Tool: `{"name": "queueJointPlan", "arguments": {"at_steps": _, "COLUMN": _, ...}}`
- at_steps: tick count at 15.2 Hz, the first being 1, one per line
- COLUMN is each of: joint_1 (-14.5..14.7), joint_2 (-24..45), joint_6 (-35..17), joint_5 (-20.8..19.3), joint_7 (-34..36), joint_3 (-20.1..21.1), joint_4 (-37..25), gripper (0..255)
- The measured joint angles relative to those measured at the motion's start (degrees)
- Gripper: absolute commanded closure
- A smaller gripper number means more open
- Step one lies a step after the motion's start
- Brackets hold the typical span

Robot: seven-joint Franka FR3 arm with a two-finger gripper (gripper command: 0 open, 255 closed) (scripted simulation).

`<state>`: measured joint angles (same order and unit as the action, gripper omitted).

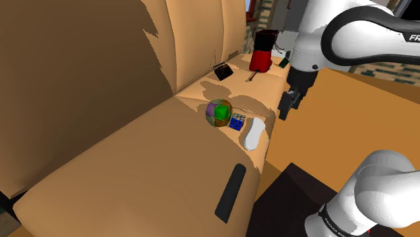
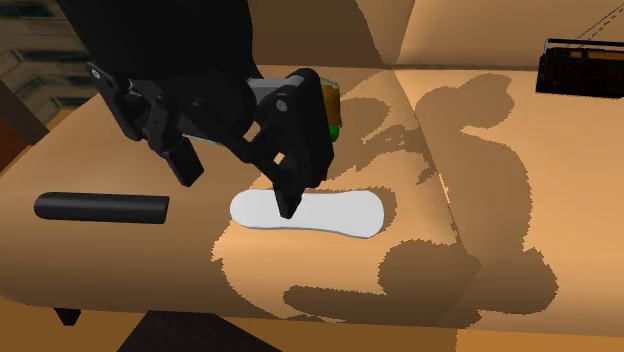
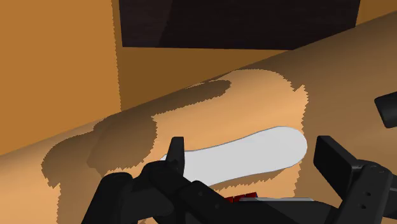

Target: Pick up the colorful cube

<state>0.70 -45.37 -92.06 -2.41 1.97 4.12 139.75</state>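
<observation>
A tan sofa (image 1: 114, 182) with smooth cushions spans the scene, and its tall back cushions (image 1: 81, 74) rise along the shoulder view's left. Jagged-edged shadows (image 2: 480, 170) fall across the lit seat. Past the seat's front edge lies an orange-brown floor (image 1: 350, 121), with a dark brown patch (image 1: 289, 192) on it near that view's bottom.

1. A tan sofa seat (image 1: 134, 175) with a tall back cushion carries everything.
2. A many-coloured ball (image 1: 219, 112) rests mid-seat.
3. A small colorful cube (image 1: 237, 122), blue and white on its visible faces, sits just beside the ball.
4. A flat white oblong (image 1: 254, 133) lies near the cube, at the seat's front edge.
5. A black bar (image 1: 230, 192) lies along that edge, well apart from the oblong.
6. A small black box (image 1: 223, 71) and a red block (image 1: 262, 54) sit at the far end.
</observation>
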Motion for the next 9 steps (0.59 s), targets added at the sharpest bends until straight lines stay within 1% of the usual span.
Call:
{"name": "queueJointPlan", "arguments": {"at_steps": 1, "joint_1": 0.0, "joint_2": 0.0, "joint_6": 0.0, "joint_5": 0.0, "joint_7": 0.0, "joint_3": 0.0, "joint_4": 0.0, "gripper": 0}}
{"name": "queueJointPlan", "arguments": {"at_steps": 3, "joint_1": 0.1, "joint_2": 2.8, "joint_6": -2.0, "joint_5": 0.0, "joint_7": -0.9, "joint_3": -0.5, "joint_4": -0.6, "gripper": 0}}
{"name": "queueJointPlan", "arguments": {"at_steps": 9, "joint_1": 0.7, "joint_2": 15.7, "joint_6": -9.8, "joint_5": 1.0, "joint_7": -4.8, "joint_3": -2.3, "joint_4": -5.2, "gripper": 0}}
